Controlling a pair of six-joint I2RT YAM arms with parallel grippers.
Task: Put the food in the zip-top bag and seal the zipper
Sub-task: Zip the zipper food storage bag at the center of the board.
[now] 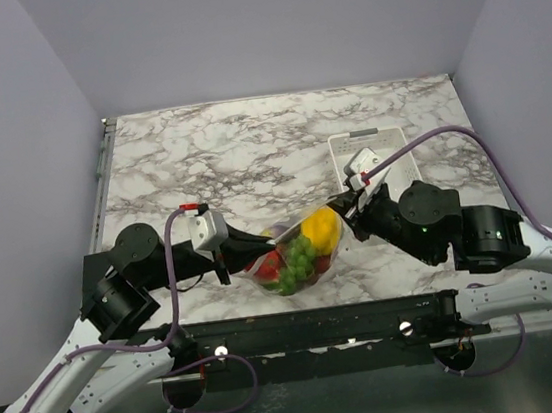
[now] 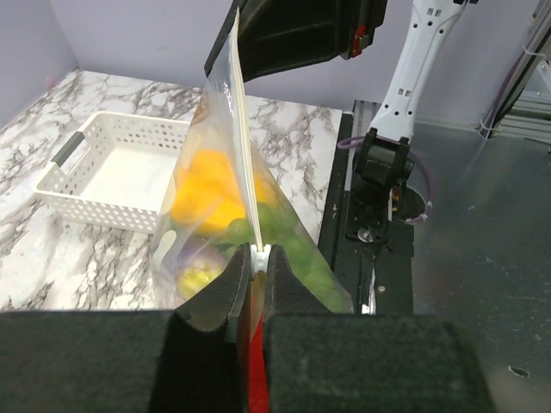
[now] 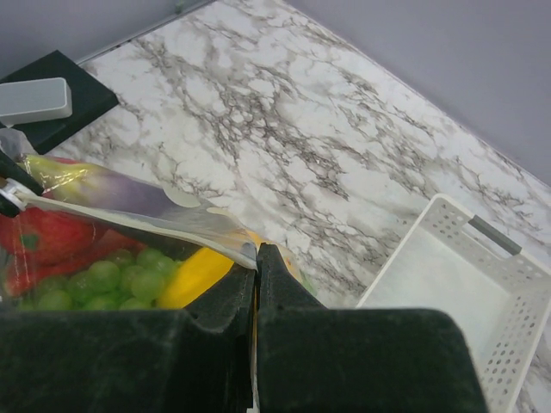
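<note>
Hugging front edge of table [image 1: 248, 139], open marble behind; strung between left gripper [image 2: 261, 258] and right gripper [image 3: 256, 258], both clenched on zipper [image 2: 245, 155] of zip-top bag [image 2: 207, 129].

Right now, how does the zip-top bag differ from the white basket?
The zip-top bag is clear and soft; the white basket is opaque, rigid and perforated. The bag holds the toy fruits; the basket shows none. The left fingers and right fingers pinch the bag's zipper; the basket stands untouched on the table. Both are containers.
</note>
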